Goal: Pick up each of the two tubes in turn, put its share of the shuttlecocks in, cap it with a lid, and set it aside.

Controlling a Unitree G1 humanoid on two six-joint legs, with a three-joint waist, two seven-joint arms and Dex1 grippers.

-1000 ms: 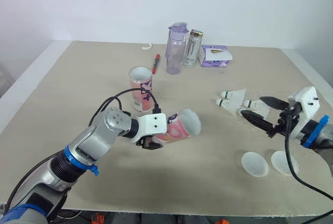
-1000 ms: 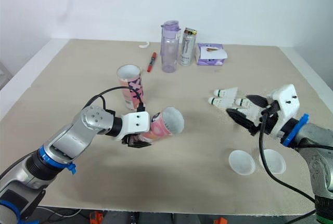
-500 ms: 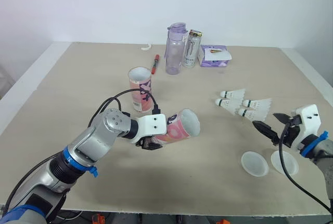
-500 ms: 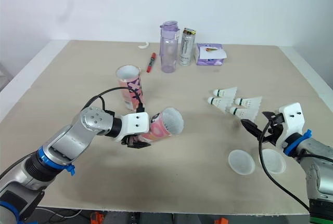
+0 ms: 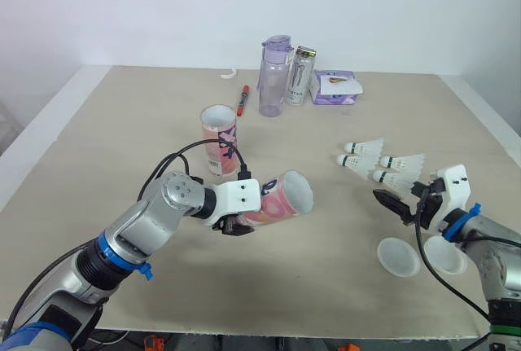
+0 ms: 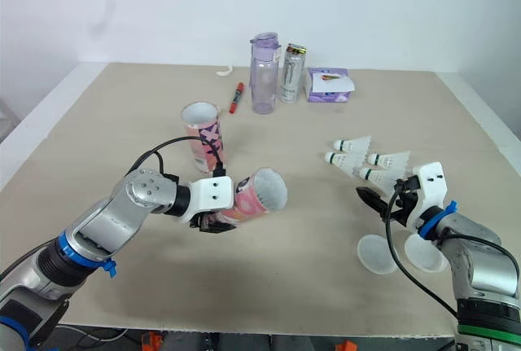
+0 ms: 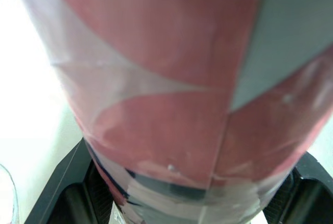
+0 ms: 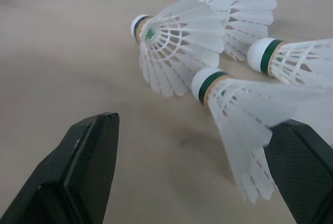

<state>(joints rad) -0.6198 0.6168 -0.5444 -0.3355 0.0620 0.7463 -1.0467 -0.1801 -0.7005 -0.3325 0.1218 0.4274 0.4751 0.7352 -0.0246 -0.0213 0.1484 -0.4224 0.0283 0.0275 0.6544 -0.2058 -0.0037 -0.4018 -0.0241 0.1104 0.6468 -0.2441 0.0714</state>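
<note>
My left gripper (image 5: 235, 222) is shut on a pink patterned tube (image 5: 281, 198), held tilted just above the table with its open mouth facing right; the tube's wall (image 7: 171, 94) shows close up in the left wrist view. A second matching tube (image 5: 219, 139) stands upright behind it. Several white shuttlecocks (image 5: 383, 164) lie at the right. My right gripper (image 5: 399, 199) is open, low beside the nearest shuttlecock (image 8: 234, 115), which lies ahead between the fingers (image 8: 88, 167). Two white lids (image 5: 399, 256) (image 5: 445, 255) lie flat near the front right.
At the back stand a purple water bottle (image 5: 275, 76), a drink can (image 5: 303, 76) and a purple tissue pack (image 5: 337, 88). A red pen (image 5: 244, 99) and a small white curved piece (image 5: 230, 73) lie nearby. The table's right edge is close to my right arm.
My right gripper drew back from over the shuttlecocks toward the lids, then shifted left again to the nearest shuttlecock. The left arm and its tube have stayed still.
</note>
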